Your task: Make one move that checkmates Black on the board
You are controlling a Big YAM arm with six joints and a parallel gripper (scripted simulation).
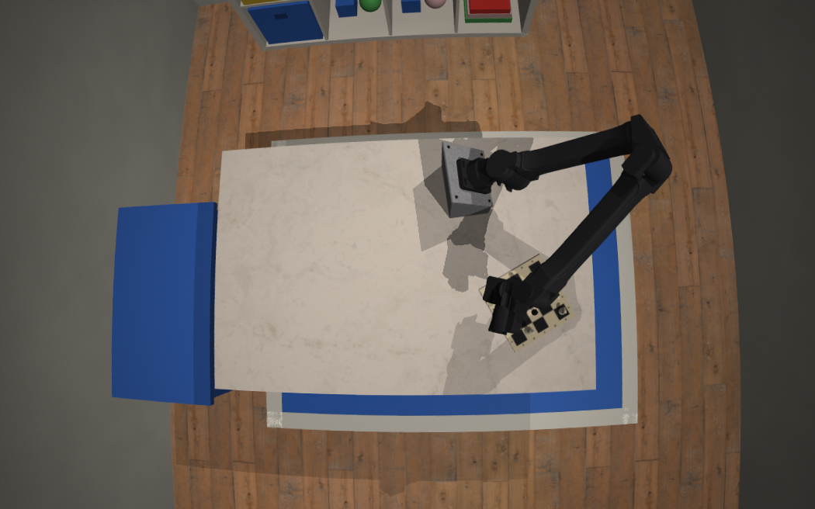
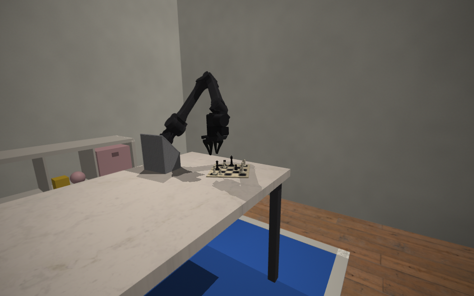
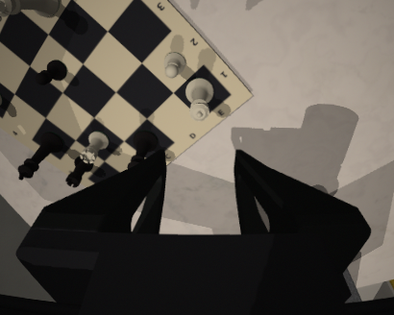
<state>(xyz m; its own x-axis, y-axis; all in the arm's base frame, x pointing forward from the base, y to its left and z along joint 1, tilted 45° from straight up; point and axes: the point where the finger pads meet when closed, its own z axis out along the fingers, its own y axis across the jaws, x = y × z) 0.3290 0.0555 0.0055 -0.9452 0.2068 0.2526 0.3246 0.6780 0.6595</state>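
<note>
One small board (image 3: 239, 90) lies near the tabletop's (image 1: 334, 285) corner, carrying white and black pieces, all upright; a white bishop (image 3: 198, 96) and pawn (image 3: 173, 64) stand by the edge nearest the lens, a white queen (image 3: 27, 1) at the far side. Jaws hang above the board, partly closed to a narrow gap and holding nothing; the gripper (image 2: 213, 147) is well clear of the pieces. Step in hand: approach, before any piece is chosen. Next move, as judged: centre over the mating piece, descend between neighbours without knocking them. Square letters are partly readable in the wrist view.
</note>
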